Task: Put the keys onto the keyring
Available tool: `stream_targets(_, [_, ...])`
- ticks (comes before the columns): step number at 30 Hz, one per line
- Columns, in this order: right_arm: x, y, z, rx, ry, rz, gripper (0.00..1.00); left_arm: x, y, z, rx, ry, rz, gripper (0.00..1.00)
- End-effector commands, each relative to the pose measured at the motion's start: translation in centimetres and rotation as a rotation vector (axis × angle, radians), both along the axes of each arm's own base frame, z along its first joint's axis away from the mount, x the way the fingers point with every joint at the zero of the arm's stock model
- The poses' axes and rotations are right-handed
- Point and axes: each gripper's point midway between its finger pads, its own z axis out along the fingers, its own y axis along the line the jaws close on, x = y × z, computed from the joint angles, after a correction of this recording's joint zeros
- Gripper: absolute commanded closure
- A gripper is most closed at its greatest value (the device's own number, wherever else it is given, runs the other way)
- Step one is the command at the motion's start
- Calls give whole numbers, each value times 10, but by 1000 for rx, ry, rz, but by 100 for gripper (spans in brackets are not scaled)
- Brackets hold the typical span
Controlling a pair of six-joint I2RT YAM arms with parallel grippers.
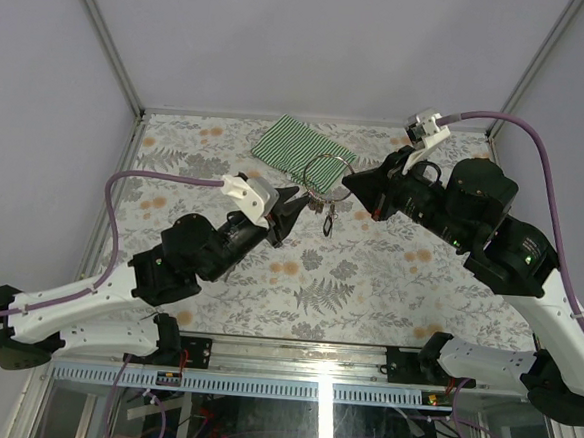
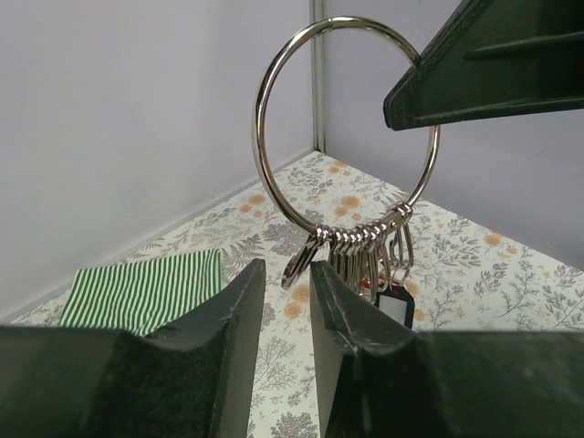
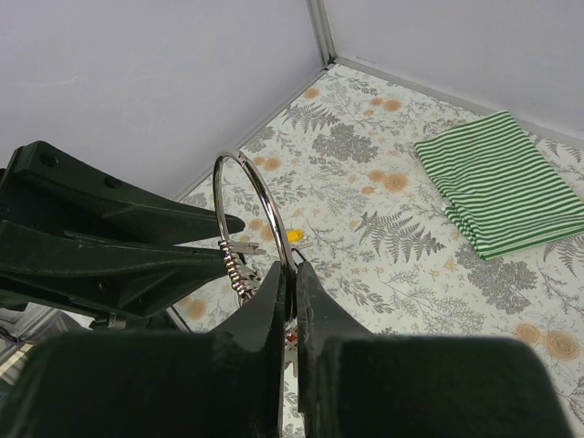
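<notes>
Keyring [image 2: 256, 128] between closed right fingers [image 3: 269, 303], lower end at left fingertips [image 2: 245, 285].

Two grippers: one left gripper [image 2: 285, 274], one right gripper [image 3: 288, 274]. One large silver keyring [image 2: 274, 82], threaded with a bunch of small rings [image 2: 360, 246] (too tightly packed to count). One green-and-white striped cloth [image 1: 302, 145].

From above I see the keyring [image 1: 327, 172] held up over the desk [image 1: 368, 274], the right fingers [image 1: 360, 188] closed on its right edge. My left fingers [image 1: 291, 209] point at its lower left, just beside the small pieces [image 1: 328, 214] dangling there; their grip I cannot make out. A green-striped cloth [image 1: 299, 144] lies flat behind.
</notes>
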Motion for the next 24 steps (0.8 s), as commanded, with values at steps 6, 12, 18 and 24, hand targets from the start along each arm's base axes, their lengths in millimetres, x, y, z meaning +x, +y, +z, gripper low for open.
stream_targets(6, [-1,-4,29,67,-67,-8,100,-9,8,19,-51,-24,-22,72])
stream_targets(12, [-1,-5,29,64,-69,-12,100,-10,11,19,-54,-25,-23,73])
stream_targets(18, [-1,-5,29,67,-70,-11,100,-9,10,17,-49,-21,-18,74])
stream_targets(24, [-1,-4,29,69,-68,-8,100,-9,3,16,-41,-20,-31,74])
